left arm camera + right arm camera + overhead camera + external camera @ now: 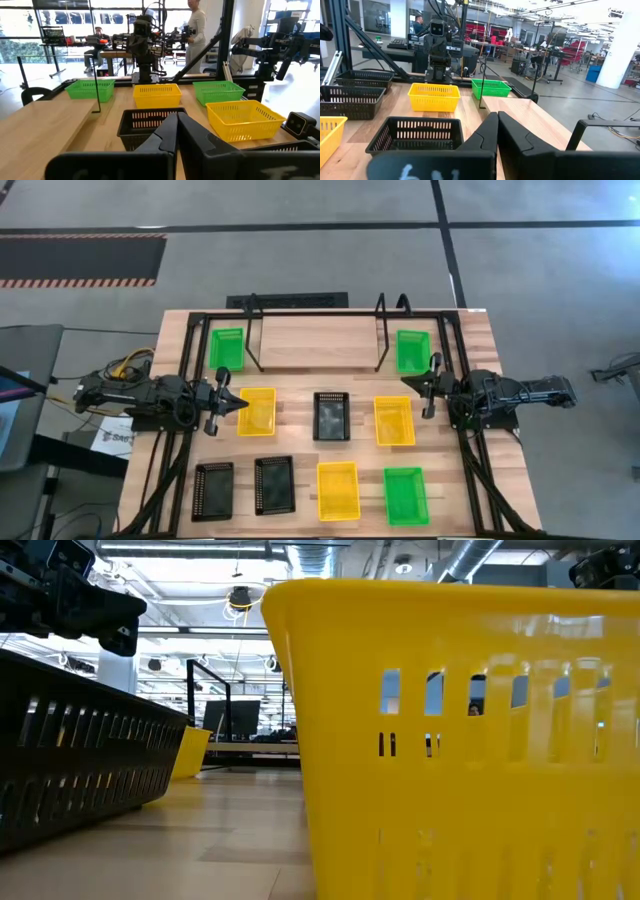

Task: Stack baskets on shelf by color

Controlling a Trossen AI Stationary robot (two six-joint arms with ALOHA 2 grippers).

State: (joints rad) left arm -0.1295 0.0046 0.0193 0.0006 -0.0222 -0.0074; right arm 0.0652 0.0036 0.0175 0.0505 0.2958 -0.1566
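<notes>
Nine baskets stand on their bases on the tabletop. The green ones (226, 348), (412, 351), (405, 495) and the yellow ones (257, 411), (394, 421), (338, 490) are spread out. One black basket (332, 416) sits mid-table and two more (213, 491), (274, 485) near the near edge. The shelf (315, 340), a bare board in black rods, stands at the far edge. My left gripper (243, 403) (177, 119) is shut, raised by the left yellow basket's edge. My right gripper (406, 380) (497, 117) is shut, between the far right green basket and the right yellow basket.
Black frame rails run along both table sides beside the arm bases (185, 430), (465, 440). The shelf's upright rod loops (252, 330), (382, 330) rise at the board's ends. In the low view a yellow basket (470, 740) fills the foreground. People stand and sit in the room beyond (197, 30).
</notes>
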